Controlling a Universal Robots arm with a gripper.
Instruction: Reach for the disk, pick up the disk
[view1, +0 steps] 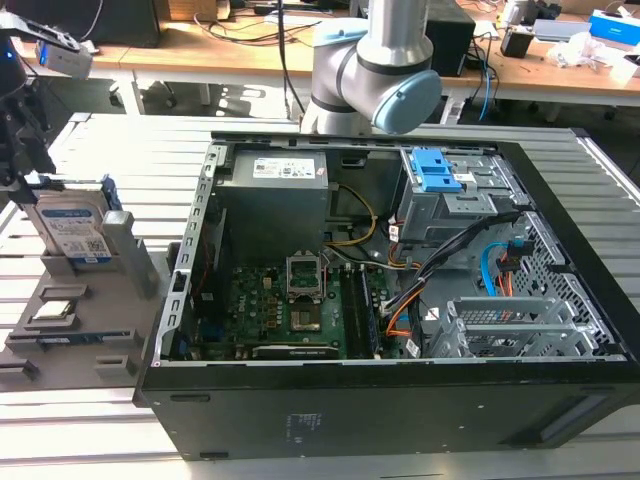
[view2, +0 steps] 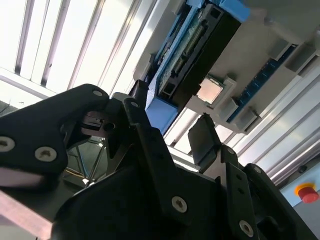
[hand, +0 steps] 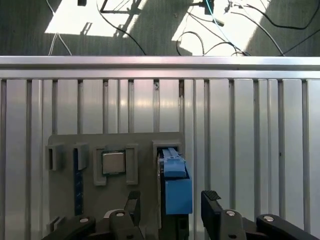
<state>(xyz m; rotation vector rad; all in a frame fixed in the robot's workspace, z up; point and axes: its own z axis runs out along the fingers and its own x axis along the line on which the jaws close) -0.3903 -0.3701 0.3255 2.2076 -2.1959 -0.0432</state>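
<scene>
Robot arm (view1: 375, 70) at a slatted alu. table (view1: 60, 430), beside an open PC case (view1: 400, 420). The disk (view1: 72, 225) stands on edge in a grey holder (view1: 105, 322), at approx. 9 o'clock of the case in the exterior view. A small square chip (view1: 55, 312) lies flat in the holder at approx. 6 o'clock of the disk.

Step in hand, as judged: end of the reach; pick-up not yet done. In the first wrist view the gripper (hand: 171, 202) hangs at the disk's free edge w/ its claw spread. One of the black fingers (hand: 210, 200) sits on each side of the disk, a gap shows on both sides, and nothing is pinched. How far the tips reach past the edge can't be told.

Next move calls for the pads to meet the two broad faces squarely, then a straight pull along the slot so nothing jams on the holder's walls.

Materials:
- **Disk:** flat rectangular slab, silver-grey metal, hard & smooth, white label w/ blue band, framed by a blue plastic bracket; likely slick to grip.
- **Holder:** matt grey plastic w/ upright ribs.
- **Fingers:** angular, bolted links.
- **Table:** bright ribbed metal.
</scene>
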